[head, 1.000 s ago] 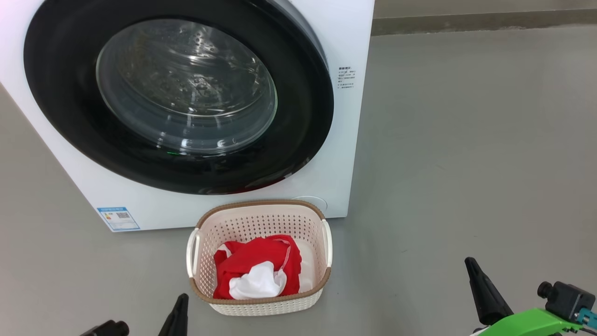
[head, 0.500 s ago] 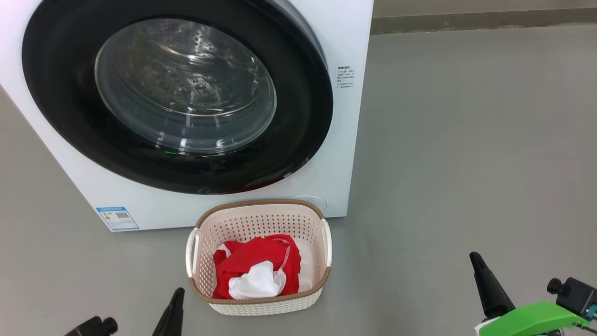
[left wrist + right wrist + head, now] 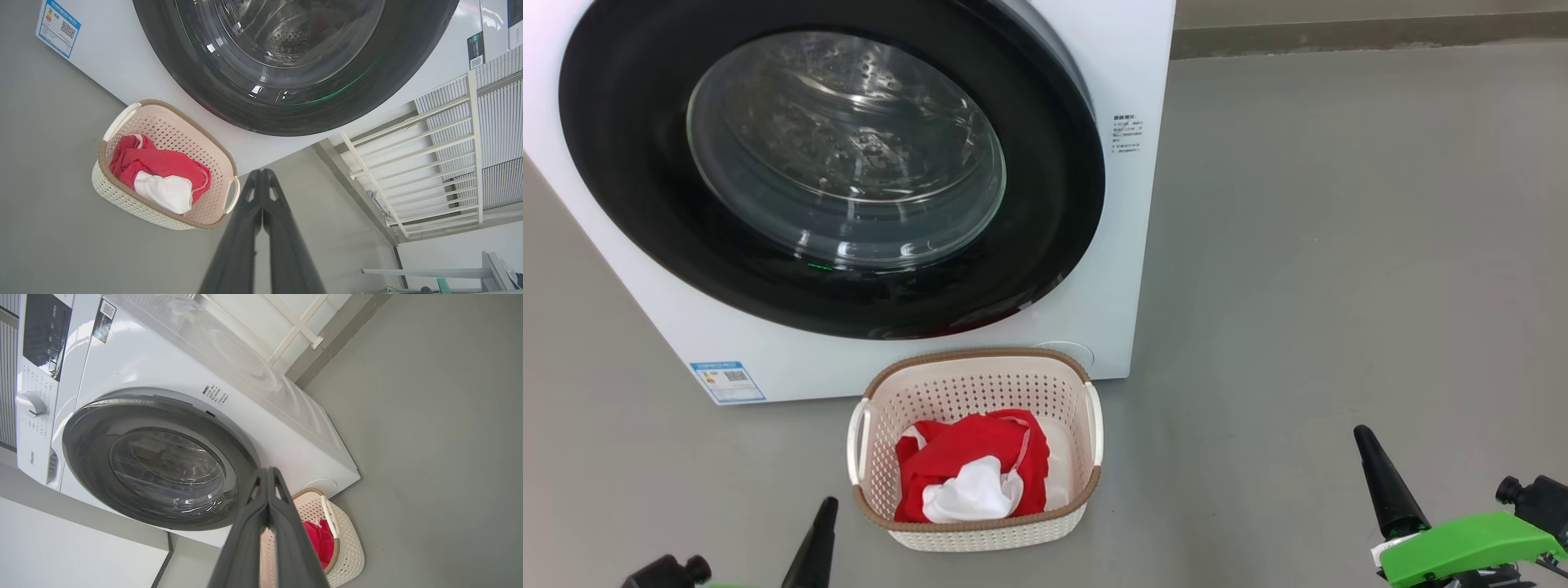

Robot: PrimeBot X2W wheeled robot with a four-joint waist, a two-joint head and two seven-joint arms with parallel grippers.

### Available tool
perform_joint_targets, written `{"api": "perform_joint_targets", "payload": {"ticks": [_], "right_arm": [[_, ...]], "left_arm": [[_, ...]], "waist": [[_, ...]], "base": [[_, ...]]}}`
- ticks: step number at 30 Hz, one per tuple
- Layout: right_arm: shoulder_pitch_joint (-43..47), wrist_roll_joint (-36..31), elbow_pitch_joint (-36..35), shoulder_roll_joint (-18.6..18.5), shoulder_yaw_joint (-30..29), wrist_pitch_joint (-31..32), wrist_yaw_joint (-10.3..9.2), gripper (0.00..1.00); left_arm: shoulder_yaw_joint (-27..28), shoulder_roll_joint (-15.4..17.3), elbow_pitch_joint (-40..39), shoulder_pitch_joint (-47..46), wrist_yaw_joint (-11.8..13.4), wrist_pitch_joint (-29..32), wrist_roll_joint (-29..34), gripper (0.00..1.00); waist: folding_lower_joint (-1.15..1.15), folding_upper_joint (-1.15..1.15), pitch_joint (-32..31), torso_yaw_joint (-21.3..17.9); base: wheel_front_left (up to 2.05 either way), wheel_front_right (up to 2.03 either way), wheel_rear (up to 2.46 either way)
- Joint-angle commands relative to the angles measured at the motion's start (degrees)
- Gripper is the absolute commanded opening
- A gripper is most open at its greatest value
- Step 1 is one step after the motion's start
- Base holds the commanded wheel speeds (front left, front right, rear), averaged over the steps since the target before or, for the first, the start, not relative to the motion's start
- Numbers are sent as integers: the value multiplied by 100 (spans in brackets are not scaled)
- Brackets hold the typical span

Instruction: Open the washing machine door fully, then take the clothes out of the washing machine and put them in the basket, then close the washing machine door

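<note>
The white washing machine (image 3: pixel 1111 269) fills the upper left of the head view, and its black-rimmed door (image 3: pixel 1045 245) with the clear glass bowl lies flush against the front. The cream basket (image 3: pixel 972 388) stands on the floor just before it, holding the red and white clothes (image 3: pixel 972 465). My left gripper (image 3: pixel 827 505) is shut and empty at the bottom, left of the basket. My right gripper (image 3: pixel 1362 433) is shut and empty over bare floor, well right of the basket. The left wrist view shows the basket (image 3: pixel 135 202) and clothes (image 3: pixel 163 171); the right wrist view shows the door (image 3: pixel 94 457).
Grey floor (image 3: pixel 1339 245) spreads to the right of the machine, ending at a dark skirting strip along the back. A white slatted rack (image 3: pixel 429 151) stands against the wall beside the machine. A blue label sticker (image 3: pixel 727 381) marks the machine's lower left front.
Both grippers have drifted outward: the left one further left, the right one slightly up and to the right. The basket, clothes and door stay as they were.
</note>
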Motion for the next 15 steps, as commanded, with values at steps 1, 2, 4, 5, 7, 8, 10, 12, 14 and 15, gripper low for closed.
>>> {"api": "perform_joint_targets", "payload": {"ticks": [1, 2, 4, 5, 7, 8, 10, 12, 14, 15], "right_arm": [[-291, 217, -123, -89, 29, 46, -3, 0], [-301, 281, -119, -90, 24, 57, -3, 0], [-323, 408, -109, -92, 13, 79, -3, 0], [-334, 471, -105, -93, 8, 90, -3, 0], [-355, 596, -96, -95, -3, 112, -3, 0], [-365, 659, -91, -96, -9, 123, -3, 0], [-387, 786, -82, -98, -20, 146, -3, 0], [-408, 912, -72, -100, -31, 168, -3, 0], [-430, 1039, -63, -102, -42, 191, -4, 0], [-440, 1102, -58, -102, -48, 202, -4, 0]], "left_arm": [[217, 39, -96, -313, -95, 53, -206, 0], [237, 33, -89, -320, -111, 67, -264, 0], [276, 20, -76, -335, -142, 93, -381, 0], [296, 14, -69, -343, -158, 106, -440, 0], [335, 2, -55, -357, -189, 132, -555, 0], [355, -5, -48, -365, -204, 145, -613, 0], [395, -17, -34, -380, -236, 172, -730, 0], [434, -30, -20, -395, -267, 199, -846, 0], [474, -43, -6, -410, -298, 225, -963, 0], [494, -50, 1, -418, -314, 239, -1021, 0]], "waist": [[-1, 0, 1, -1], [-1, 0, 2, -2], [-1, 0, 4, -3], [-1, 0, 5, -4], [-1, 0, 6, -5], [-1, 0, 7, -6], [-1, 0, 8, -8], [-1, 0, 10, -9], [-1, 0, 12, -10], [-1, 0, 12, -11]], "base": [[0, 0, 0], [0, 0, 0], [0, 0, 0], [0, 0, 0], [0, 0, 0], [0, 0, 0], [0, 0, 0], [0, 0, 0], [0, 0, 0], [0, 0, 0]]}}
